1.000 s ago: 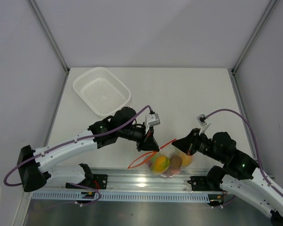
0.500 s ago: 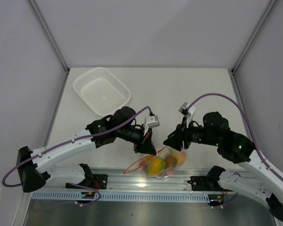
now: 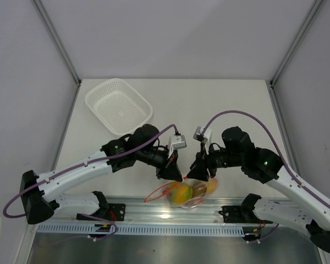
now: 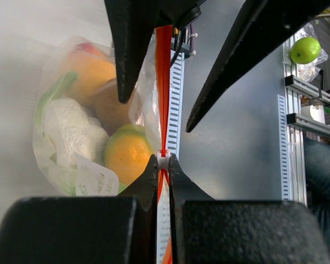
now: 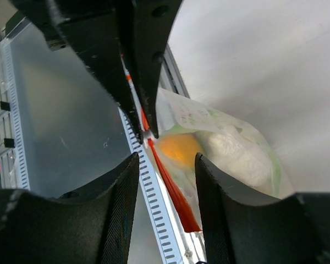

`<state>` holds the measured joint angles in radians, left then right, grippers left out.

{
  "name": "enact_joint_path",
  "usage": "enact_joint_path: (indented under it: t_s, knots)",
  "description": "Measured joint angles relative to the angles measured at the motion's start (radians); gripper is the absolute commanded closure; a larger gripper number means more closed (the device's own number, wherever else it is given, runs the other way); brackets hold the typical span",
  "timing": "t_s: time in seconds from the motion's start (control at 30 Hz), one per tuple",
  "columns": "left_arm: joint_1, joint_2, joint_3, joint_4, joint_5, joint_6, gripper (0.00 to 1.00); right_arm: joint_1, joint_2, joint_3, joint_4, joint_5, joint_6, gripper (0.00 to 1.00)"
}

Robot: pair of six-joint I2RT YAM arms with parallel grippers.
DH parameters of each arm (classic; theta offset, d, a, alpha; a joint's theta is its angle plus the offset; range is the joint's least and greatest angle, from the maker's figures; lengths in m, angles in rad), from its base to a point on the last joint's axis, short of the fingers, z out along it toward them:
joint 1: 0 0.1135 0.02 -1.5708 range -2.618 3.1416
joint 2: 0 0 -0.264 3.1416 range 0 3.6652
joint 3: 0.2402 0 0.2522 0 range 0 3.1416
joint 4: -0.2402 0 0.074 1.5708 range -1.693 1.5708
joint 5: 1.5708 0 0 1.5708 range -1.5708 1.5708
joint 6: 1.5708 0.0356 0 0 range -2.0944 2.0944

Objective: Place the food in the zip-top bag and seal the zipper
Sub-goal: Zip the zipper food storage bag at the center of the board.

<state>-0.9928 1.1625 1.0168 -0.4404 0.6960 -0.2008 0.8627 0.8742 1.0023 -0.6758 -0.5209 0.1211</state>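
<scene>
Pale grey walls [image 3: 170,33] enclose the white table [image 3: 225,104] on three sides; an aluminium rail [image 3: 165,212] runs along its near edge, seemingly above a grey floor [image 3: 154,250].

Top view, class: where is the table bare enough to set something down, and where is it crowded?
Bare: the far table right of the white basket, up to the right edge. Crowded: near-centre, where the left gripper and right gripper meet at the zip-top bag.

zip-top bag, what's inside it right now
Through the clear zip-top bag: an orange piece, a brown piece, a white-and-green piece and the yellow-green mango. Whatever lies behind them is covered.
</scene>
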Motion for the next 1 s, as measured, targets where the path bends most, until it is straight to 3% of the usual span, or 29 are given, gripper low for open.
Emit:
enact_joint_path:
  t_s: [0.17,0.27,0.6,0.7,0.8,1.0]
  knots:
    - [0.0,0.002,0.0,0.001,0.006,0.0,0.99,0.0,0.0,-0.003,0.0,-0.052,-0.021,0.57]
    - [0.0,0.003,0.0,0.002,0.007,0.0,0.99,0.0,0.0,-0.012,0.0,-0.067,-0.024,0.7]
    - [0.003,0.002,0.0,0.013,0.016,-0.008,0.99,0.013,-0.013,-0.066,0.031,-0.063,-0.018,0.67]
    - [0.005,0.002,0.0,0.015,0.019,-0.009,0.99,0.013,-0.013,-0.066,0.031,-0.063,-0.019,0.76]
    - [0.007,0.002,0.0,0.018,0.022,-0.009,0.99,0.015,-0.01,-0.066,0.032,-0.062,-0.021,1.0]
    - [0.016,0.002,0.0,0.022,0.021,-0.009,1.0,0.021,-0.011,-0.066,0.039,-0.002,0.014,1.0]
